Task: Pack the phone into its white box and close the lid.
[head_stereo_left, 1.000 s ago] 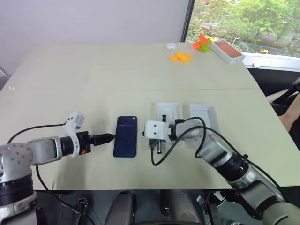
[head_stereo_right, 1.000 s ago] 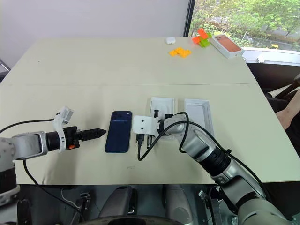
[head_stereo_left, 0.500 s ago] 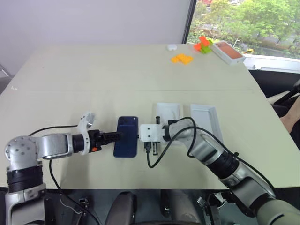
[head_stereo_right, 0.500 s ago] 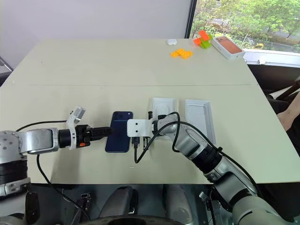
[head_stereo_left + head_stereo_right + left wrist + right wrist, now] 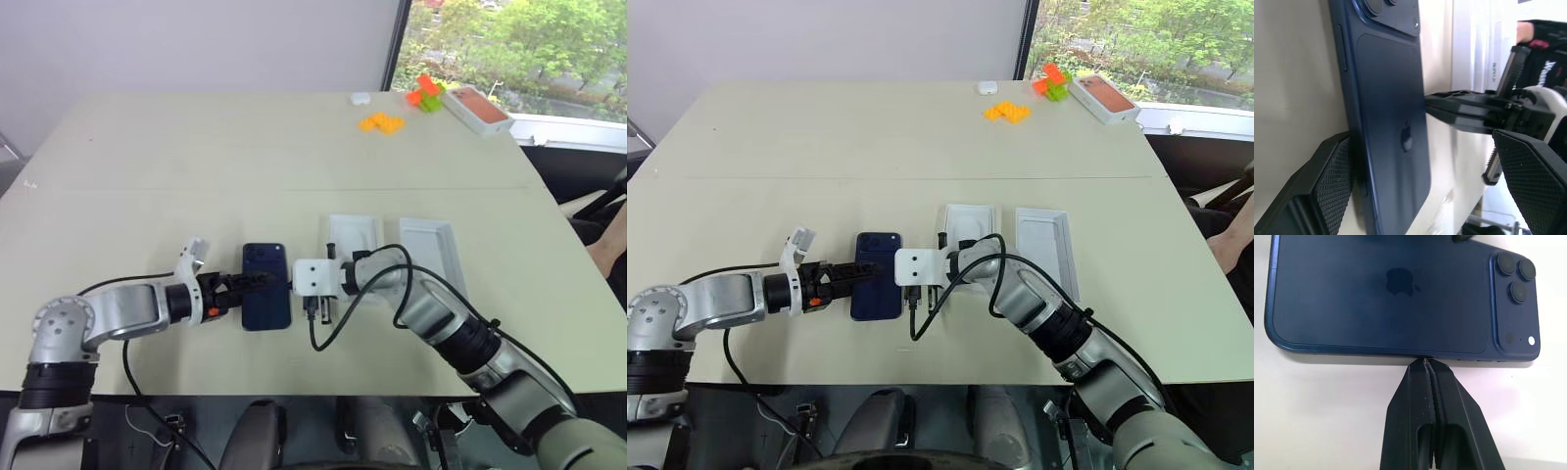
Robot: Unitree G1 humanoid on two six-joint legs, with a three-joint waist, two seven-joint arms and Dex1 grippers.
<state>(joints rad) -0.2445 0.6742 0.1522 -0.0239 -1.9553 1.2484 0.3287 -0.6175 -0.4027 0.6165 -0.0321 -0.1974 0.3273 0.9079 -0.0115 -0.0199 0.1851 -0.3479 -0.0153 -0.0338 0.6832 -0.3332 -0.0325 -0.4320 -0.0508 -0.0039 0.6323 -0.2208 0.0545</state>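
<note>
Fingers of the left gripper (image 5: 1420, 191) stood wide, straddling the phone (image 5: 266, 299), which lay back-up on the table (image 5: 196, 166). I saw the right gripper (image 5: 1426, 363) pinched shut, empty, tips against the phone's right edge. Beyond sat the white box (image 5: 353, 235), then the lid (image 5: 429, 245).

Pale beige worktop (image 5: 196, 157), orange blocks (image 5: 378, 122) at 1 o'clock, orange and green blocks (image 5: 423, 94) just beyond, orange-red-topped box (image 5: 475, 108) beside them, small white object (image 5: 359, 98) nearby, greenery through window (image 5: 509, 39) at 2 o'clock
</note>
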